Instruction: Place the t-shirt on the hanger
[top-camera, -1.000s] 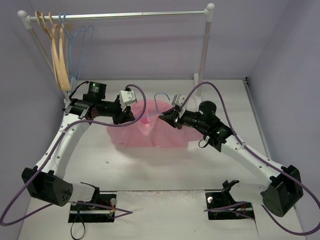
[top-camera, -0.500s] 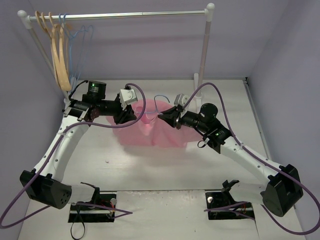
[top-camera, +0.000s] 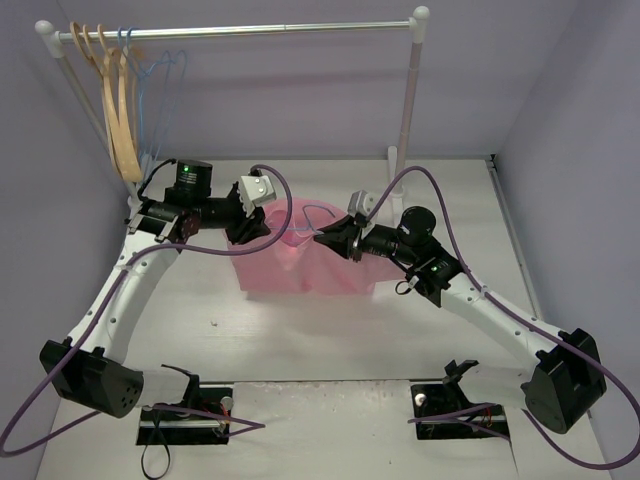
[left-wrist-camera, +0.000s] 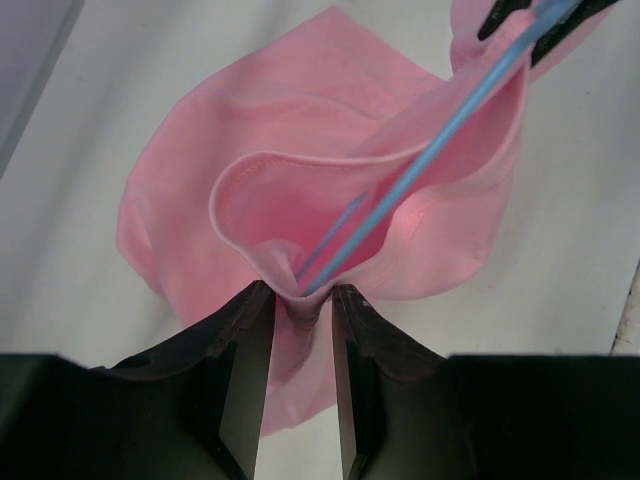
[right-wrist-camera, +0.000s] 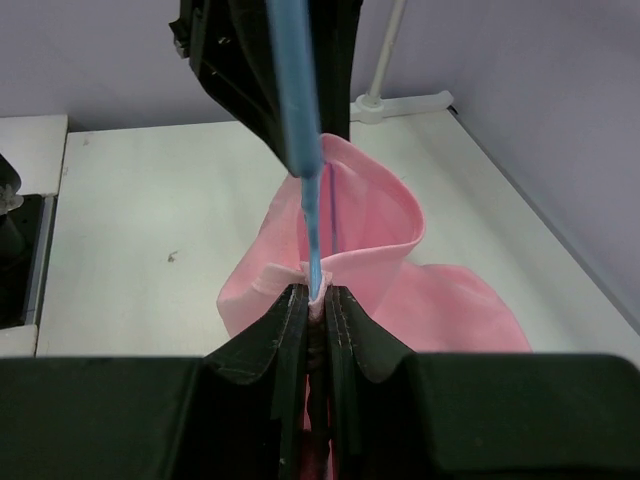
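- Left end effector (top-camera: 252, 232) is part open around a bunched fold of the pink t-shirt (top-camera: 300, 272). Its fingers (left-wrist-camera: 245, 340) stand loosely around the cloth at the hemmed edge of an opening.
- Just right of it, the t-shirt is held up between both end effectors, and its lower part lies spread on the white table (top-camera: 300, 340).
- A thin blue hanger (left-wrist-camera: 440, 125) runs from that fold through the shirt's opening and across to the other end effector.
- Right end effector (top-camera: 322, 238) is clenched, its jaws nearly together on the hanger wire along with a small fold of pink cloth.
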